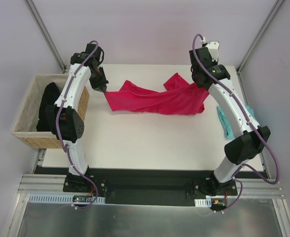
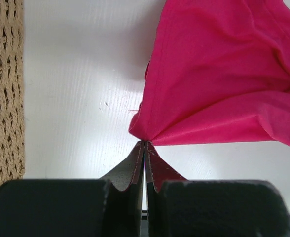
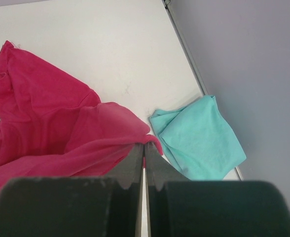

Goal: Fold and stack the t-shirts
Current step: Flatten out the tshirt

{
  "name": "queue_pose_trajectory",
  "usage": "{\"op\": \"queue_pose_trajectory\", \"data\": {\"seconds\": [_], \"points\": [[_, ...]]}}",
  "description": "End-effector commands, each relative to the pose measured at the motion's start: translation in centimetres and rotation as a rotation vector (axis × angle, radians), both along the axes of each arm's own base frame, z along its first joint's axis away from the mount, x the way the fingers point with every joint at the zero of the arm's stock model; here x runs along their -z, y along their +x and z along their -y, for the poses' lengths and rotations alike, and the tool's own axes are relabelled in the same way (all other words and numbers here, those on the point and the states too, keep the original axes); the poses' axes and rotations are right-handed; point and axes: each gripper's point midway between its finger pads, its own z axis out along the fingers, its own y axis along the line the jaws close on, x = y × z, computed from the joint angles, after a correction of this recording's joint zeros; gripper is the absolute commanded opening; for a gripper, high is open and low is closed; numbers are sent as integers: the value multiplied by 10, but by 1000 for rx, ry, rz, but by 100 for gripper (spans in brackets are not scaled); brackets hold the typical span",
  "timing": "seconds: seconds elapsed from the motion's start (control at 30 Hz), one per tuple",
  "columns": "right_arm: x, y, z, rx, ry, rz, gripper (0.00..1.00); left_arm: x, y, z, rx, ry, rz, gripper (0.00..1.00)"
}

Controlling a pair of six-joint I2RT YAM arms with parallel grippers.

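The pink shirt (image 1: 155,101) sags over the far half of the table (image 1: 150,143), one corner pinched tight in the left gripper (image 2: 143,144), another in the right gripper (image 3: 145,144). Light, limp cloth, probably best gripped at hems. The teal shirt (image 3: 199,136) lies folded at the right edge

Robotics laboratory cell, evidenced by white table (image 1: 150,143), aluminium frame posts (image 1: 45,33), plain grey walls (image 1: 150,29) and black mounting plate (image 1: 150,186).
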Motion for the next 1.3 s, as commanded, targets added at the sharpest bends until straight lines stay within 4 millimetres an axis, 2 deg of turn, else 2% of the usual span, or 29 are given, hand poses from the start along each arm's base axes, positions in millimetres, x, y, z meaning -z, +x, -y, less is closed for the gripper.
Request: {"op": "queue_pose_trajectory", "data": {"seconds": [0.0,0.1,0.3,0.4,0.57,0.6,0.67,0.7,0.73,0.8,0.83,0.9,0.93,0.97,1.03,1.07,1.27], "points": [[-21,-6,9,17,4,64,1,-25,-14,-12,-47,17,38,0],[-14,-6,5,5,15,49,1,-20,-19,-13,-50,19,16,0],[3,-9,1,-7,38,11,1,4,-29,-13,-50,32,-72,0],[11,-9,0,-10,34,-8,1,10,-28,-12,-53,33,-89,0],[25,0,-4,-10,18,-43,1,23,-13,-10,-51,33,-108,0],[26,2,-5,-9,16,-46,1,22,-7,-9,-52,31,-94,0],[31,7,-6,-9,9,-57,1,33,2,-6,-41,27,-113,0],[37,11,-7,-6,-1,-73,1,30,10,-4,-39,18,-94,0],[37,14,-9,-8,1,-70,1,40,15,-3,-34,18,-116,0],[47,20,-11,-7,-6,-94,1,39,26,0,-29,9,-99,0],[46,23,-13,-11,-3,-92,1,48,30,1,-27,8,-120,0],[49,28,-16,-14,-2,-97,1,48,38,4,-21,-7,-109,0],[55,31,-17,-14,-8,-115,1,56,40,5,-19,-12,-124,0],[53,34,-19,-17,-3,-110,1,58,42,4,-18,-18,-127,7],[61,38,-23,-23,-2,-129,1,61,45,5,-13,-23,-129,13],[58,41,-24,-25,3,-122,1,62,44,4,-16,-21,-133,14],[65,52,-31,-35,9,-140,1,62,29,3,-16,-16,-162,17]]}}
